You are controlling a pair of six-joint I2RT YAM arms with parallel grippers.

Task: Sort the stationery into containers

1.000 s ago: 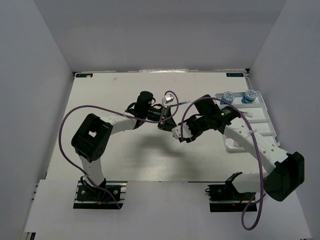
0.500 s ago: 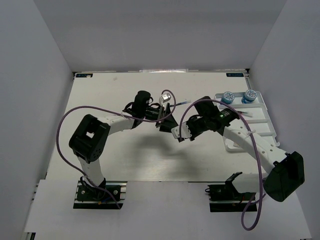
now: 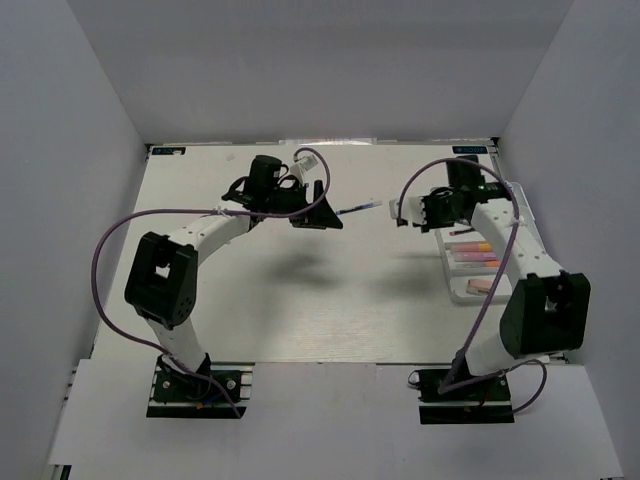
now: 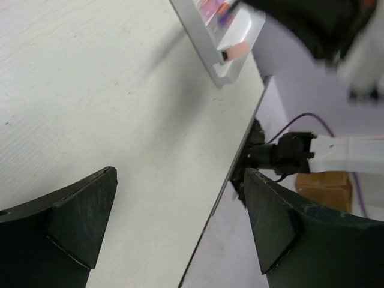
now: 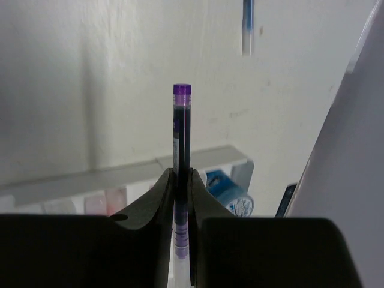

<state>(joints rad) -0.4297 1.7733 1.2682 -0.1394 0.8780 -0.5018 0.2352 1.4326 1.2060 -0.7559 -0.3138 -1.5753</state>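
My right gripper [image 5: 182, 174] is shut on a thin dark pen with a purple cap [image 5: 182, 132], held upright between the fingers. In the top view this gripper [image 3: 412, 212] hangs just left of the white divided tray [image 3: 462, 291]. The tray holds an orange highlighter [image 3: 470, 247], a pink one [image 3: 478, 263] and a pink-white piece [image 3: 481, 285]. A thin blue-tipped pen [image 3: 358, 209] lies on the table between the grippers. My left gripper [image 3: 318, 216] stands wide open and empty above the table, with nothing between its fingers [image 4: 78, 222].
A blue round item [image 5: 231, 195] sits at the tray's far end [image 5: 120, 177]. The left wrist view shows the tray's corner [image 4: 225, 66], the table's near edge and the right arm's base [image 4: 288, 153]. White walls enclose the table.
The left gripper opened and drew back to the upper left. The right gripper shut on the pen and swung right to the tray's edge.
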